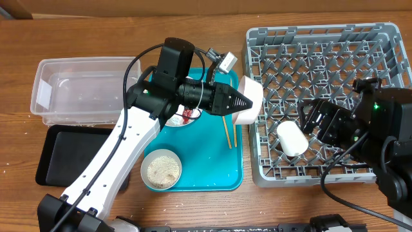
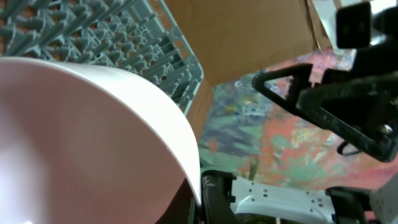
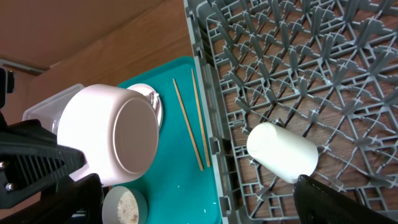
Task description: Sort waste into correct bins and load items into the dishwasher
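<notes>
My left gripper is shut on the rim of a white bowl, held tilted over the left edge of the grey dish rack. The bowl fills the left wrist view and shows its base in the right wrist view. My right gripper is open above the rack, beside a white cup that lies on its side there. On the teal tray lie the chopsticks, a bowl of rice grains and the plate with the red wrapper. The napkin is not visible.
The clear tub stands at the far left with the black tray in front of it. The left arm stretches over the teal tray and hides most of the plate. The rack holds only the cup.
</notes>
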